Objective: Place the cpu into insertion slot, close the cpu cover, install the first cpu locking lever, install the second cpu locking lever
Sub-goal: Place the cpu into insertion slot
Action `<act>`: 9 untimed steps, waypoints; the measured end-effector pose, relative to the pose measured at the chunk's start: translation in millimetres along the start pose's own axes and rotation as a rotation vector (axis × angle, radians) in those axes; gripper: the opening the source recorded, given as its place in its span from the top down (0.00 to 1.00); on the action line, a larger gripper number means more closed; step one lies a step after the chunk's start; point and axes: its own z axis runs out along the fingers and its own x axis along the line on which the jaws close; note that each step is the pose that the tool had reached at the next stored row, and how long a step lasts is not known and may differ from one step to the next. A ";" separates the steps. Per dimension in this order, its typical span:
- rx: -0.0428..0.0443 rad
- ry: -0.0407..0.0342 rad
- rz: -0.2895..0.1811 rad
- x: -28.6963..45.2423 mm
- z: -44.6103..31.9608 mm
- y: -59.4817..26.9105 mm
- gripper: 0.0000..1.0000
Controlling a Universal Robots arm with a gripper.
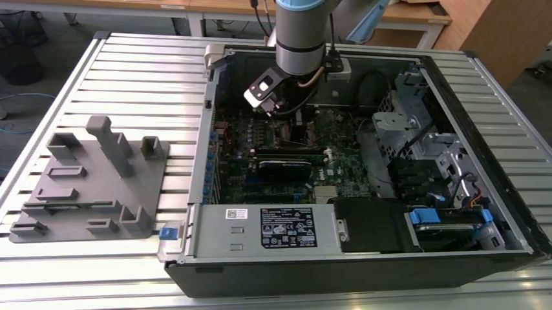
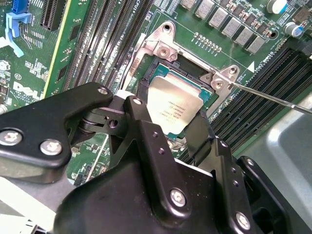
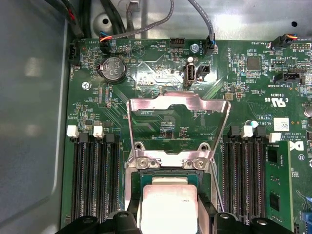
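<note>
In the exterior view my gripper (image 1: 280,111) reaches down into the open computer case over the green board. Both wrist views show the cpu (image 2: 171,100) (image 3: 168,202), a silver-tan square, lying level in or just above the black-framed insertion slot (image 2: 158,68) (image 3: 146,174). My gripper (image 2: 170,117) (image 3: 168,219) has its black fingers (image 2: 141,122) pressed against two opposite sides of the chip. The cpu cover (image 3: 178,100), a silvery frame, stands tipped up and open behind the socket. A thin locking lever (image 2: 273,97) sticks out from the socket's corner, unlatched.
Rows of black memory slots (image 3: 92,180) flank the socket on both sides. A black graphics card (image 1: 285,169) lies below the socket area in the exterior view. The power supply (image 1: 276,229) and drive cages (image 1: 414,148) crowd the case. A grey fixture (image 1: 86,181) sits outside it.
</note>
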 end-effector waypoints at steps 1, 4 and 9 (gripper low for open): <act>0.0000 0.0000 0.000 0.0 0.0 0.0 0.46; 0.0000 0.0000 0.000 0.0 0.0 0.0 0.46; -0.0001 0.0000 0.000 0.2 0.0 0.0 0.46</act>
